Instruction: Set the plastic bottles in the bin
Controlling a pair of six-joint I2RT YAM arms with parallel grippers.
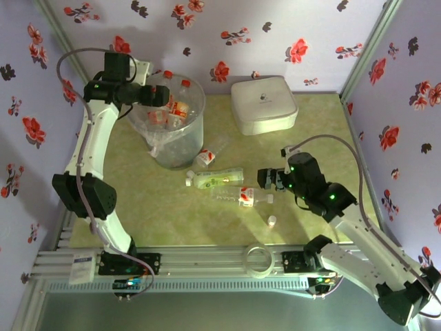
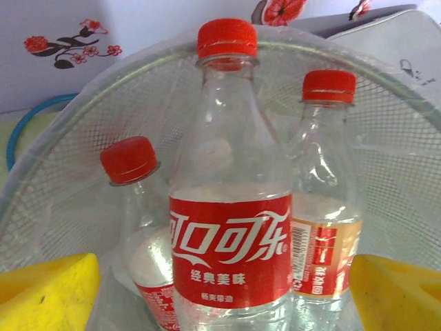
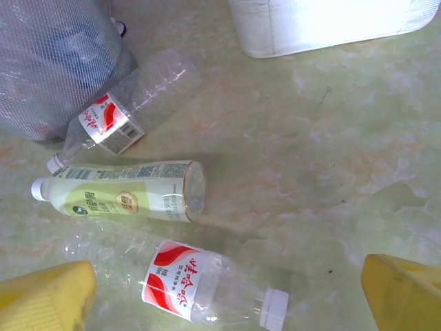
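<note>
Left hand (image 1: pixel 165 96): gapes wide over the bin (image 1: pixel 180 146), grips nothing, pads clear of the red-capped bottles (image 2: pixel 231 227) standing inside. Right hand (image 1: pixel 264 178): likewise spread and empty, hangs above the red-and-white bottle (image 3: pixel 186 283) lying on the table (image 3: pixel 324 172), next to the green-labelled bottle (image 3: pixel 124 189). Risks closing off-centre and squirting that round, slick bottle sideways, or knocking its neighbour away.

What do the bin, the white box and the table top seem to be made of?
The bin looks like fine wire mesh with a clear plastic liner: bottles show through its wall. The white box seems opaque, matte fabric. The table top: smooth green marbled sheet, perhaps laminate.
</note>
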